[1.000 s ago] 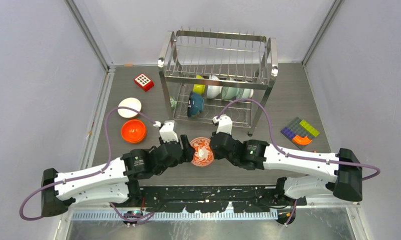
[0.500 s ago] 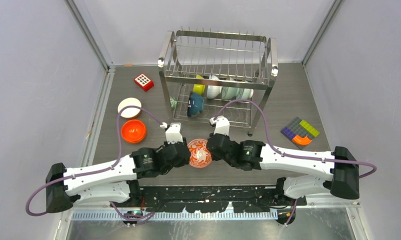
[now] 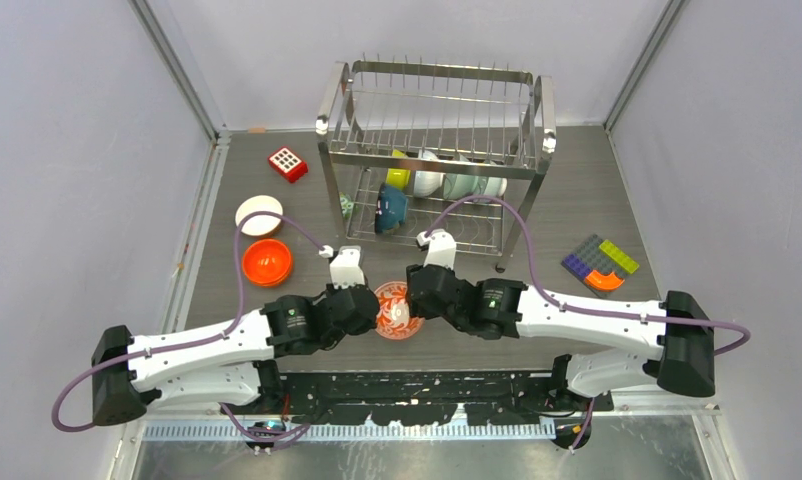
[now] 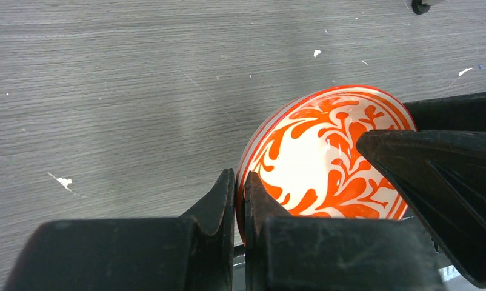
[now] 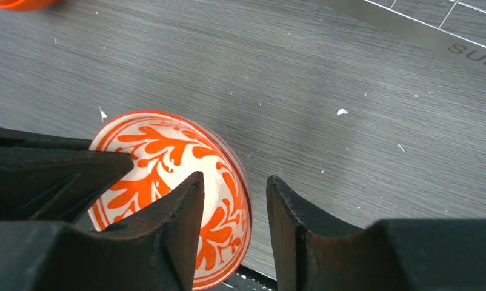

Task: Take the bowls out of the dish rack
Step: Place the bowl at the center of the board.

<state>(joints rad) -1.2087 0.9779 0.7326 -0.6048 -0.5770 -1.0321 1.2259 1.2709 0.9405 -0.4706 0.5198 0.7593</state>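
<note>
Grey wood-grain worktop [image 3: 277,180], boxed in by pale walls at left, right and back. Taken up at the far middle by the dish rack [image 3: 437,150], with several bowls [image 3: 447,182] on edge in its lower tier.

Found the red-and-white patterned bowl [image 3: 396,308] [image 4: 313,157] [image 5: 162,163] out of the rack, tilted on edge over the bare strip between the rack's front legs and the near edge. Pinched at one rim between the nearly closed fingers of the left hand [image 3: 374,308] [image 4: 239,182]. Straddled at the opposite rim by the right hand [image 3: 414,300] [image 5: 234,188], jaws parted, one finger inside the bowl, one outside, contact not clear.

Kept near the left edge: an orange bowl [image 3: 267,262] and a white bowl [image 3: 259,215] just beside each other, with a red dotted block [image 3: 288,163] farther back. Lay near the right edge: flat coloured bricks [image 3: 599,262]. Left open worktop on either side of the two hands
</note>
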